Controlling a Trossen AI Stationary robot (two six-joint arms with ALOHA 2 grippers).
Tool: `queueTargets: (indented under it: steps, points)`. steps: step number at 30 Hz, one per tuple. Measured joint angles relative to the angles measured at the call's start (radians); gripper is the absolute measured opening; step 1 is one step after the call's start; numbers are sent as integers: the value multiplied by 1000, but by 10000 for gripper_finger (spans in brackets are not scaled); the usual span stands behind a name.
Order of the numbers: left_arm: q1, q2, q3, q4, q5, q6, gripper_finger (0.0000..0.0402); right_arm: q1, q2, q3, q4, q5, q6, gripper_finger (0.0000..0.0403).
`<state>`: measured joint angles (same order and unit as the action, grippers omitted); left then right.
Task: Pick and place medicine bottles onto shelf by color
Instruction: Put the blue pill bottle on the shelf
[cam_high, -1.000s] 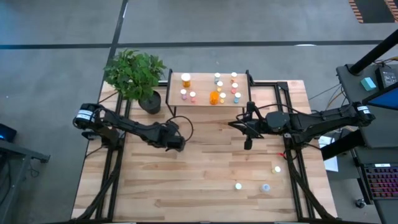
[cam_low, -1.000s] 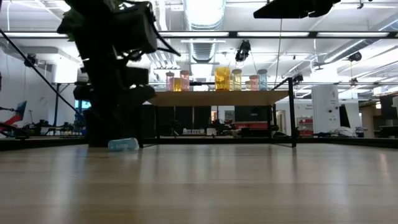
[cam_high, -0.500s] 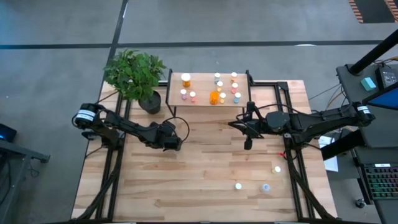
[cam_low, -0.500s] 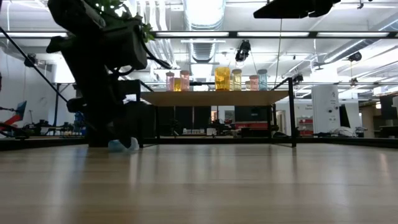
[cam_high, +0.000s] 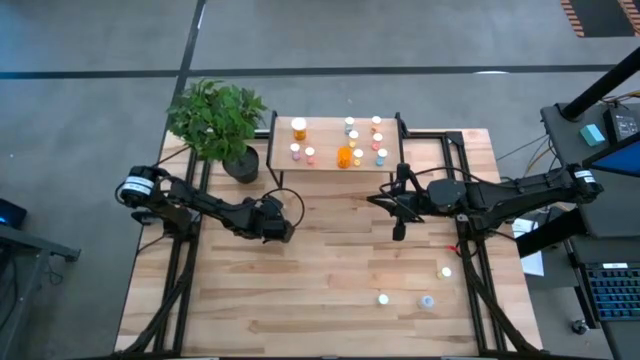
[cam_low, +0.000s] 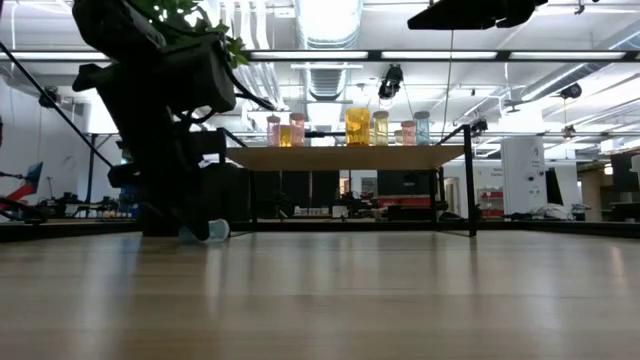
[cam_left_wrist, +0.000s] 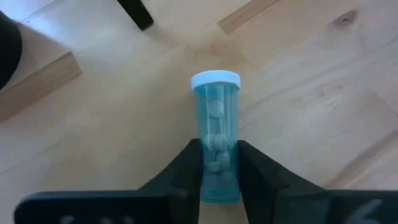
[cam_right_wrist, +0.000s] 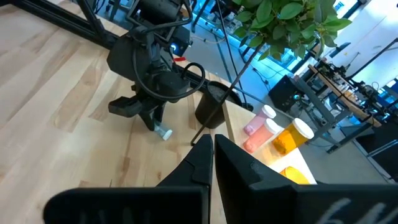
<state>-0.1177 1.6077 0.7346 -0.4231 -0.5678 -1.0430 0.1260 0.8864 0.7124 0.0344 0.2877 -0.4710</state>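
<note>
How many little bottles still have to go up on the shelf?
Most already stand on the shelf. The left gripper is down on the table with its fingers around a lying blue bottle, not lifted yet. Three more bottles wait near the table's front right. The right gripper hangs shut, holding nothing.

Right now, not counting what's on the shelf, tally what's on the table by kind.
Bottles: 4 (blue bottle between the left fingers, three loose near the right edge)
Plant: 1
Shelf: 1
Total: 6
</note>
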Motion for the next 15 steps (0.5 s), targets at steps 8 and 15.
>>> queueTargets:
  steps: [8,15]
  points:
    - [-50,-23,32,-2,-19,35,82,0,0,0,0,0,0,9]
    - [-244,-84,66,267,-170,432,85,0,0,0,10,-56,1,9]
